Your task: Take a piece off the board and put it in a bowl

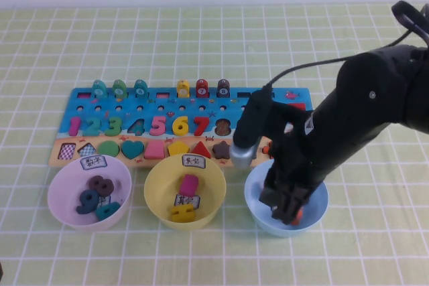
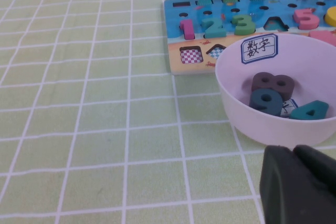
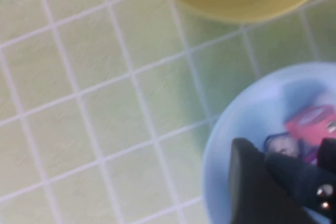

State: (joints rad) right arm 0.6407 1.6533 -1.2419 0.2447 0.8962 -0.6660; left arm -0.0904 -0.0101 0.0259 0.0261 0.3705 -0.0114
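Hovering inside the blue bowl (image 1: 255, 200), your right hand (image 1: 287, 211) is gripping the piece (image 3: 286, 153); releasing off-centre is risking a bounce out. Left hand (image 2: 299, 182): parked by the lilac bowl (image 2: 231, 103), grip unclear.

Glossy black right arm (image 1: 362, 112), black cable looping above, perhaps a silver-capped wrist camera (image 1: 242, 155).

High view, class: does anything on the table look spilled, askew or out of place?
Nothing stands out. The board lies flat, and the three bowls stand upright in a row before it with pieces inside. The right gripper is down in the light blue bowl, holding an orange piece. The left gripper is parked beside the lilac bowl.
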